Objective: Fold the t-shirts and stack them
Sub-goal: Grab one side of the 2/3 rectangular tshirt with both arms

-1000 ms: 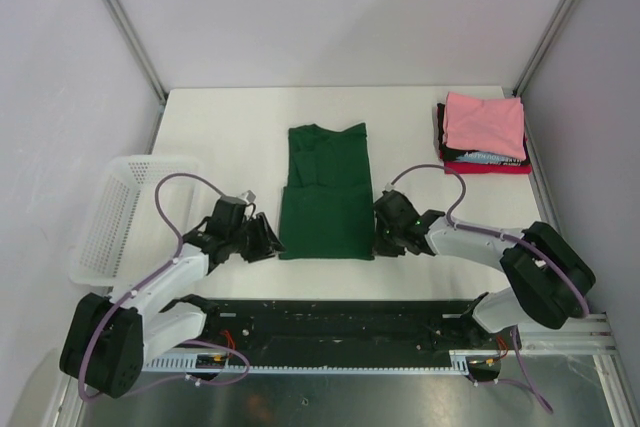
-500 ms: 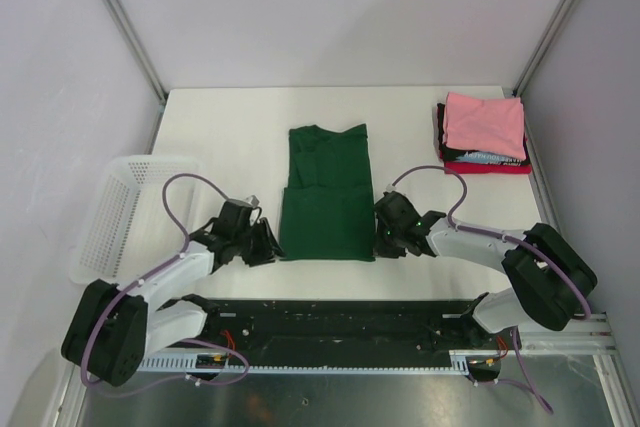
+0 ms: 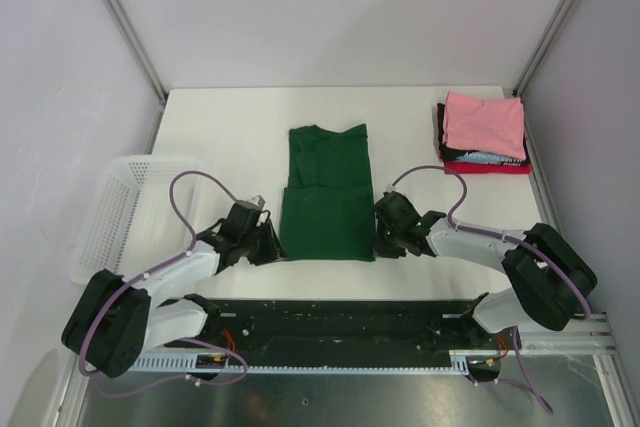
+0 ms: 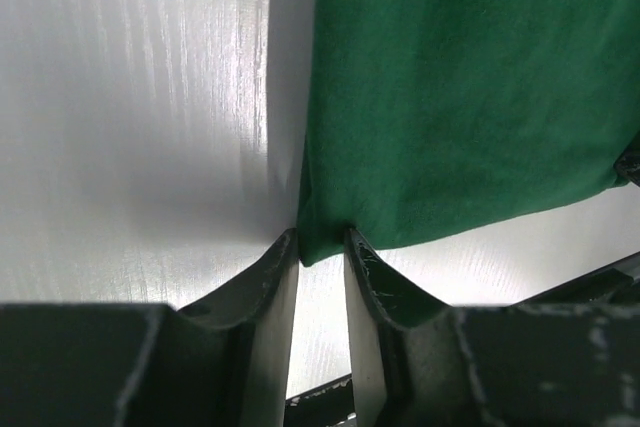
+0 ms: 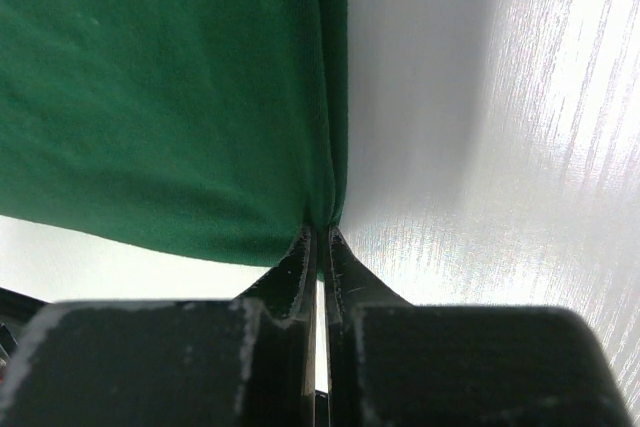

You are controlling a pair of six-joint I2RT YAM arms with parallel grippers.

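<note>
1. The green t-shirt (image 3: 326, 197) lies flat on the white table (image 3: 230, 137), folded into a long narrow strip, collar end away from the arms.
2. The left gripper (image 3: 270, 244) sits at the near left corner of the green t-shirt. In the left wrist view its jaws stand a little apart with that corner between their tips. They do not pinch the cloth yet.
3. The right gripper (image 3: 383, 237) sits at the near right corner of the green t-shirt. Its jaws are closed tight on the cloth edge, which runs in between them in the right wrist view.
4. A stack of folded t-shirts (image 3: 483, 147) lies well to the right of the green t-shirt and farther back, with the pink t-shirt (image 3: 484, 122) on top.
5. A white mesh basket (image 3: 105, 222) stands well to the left of the green t-shirt.
</note>
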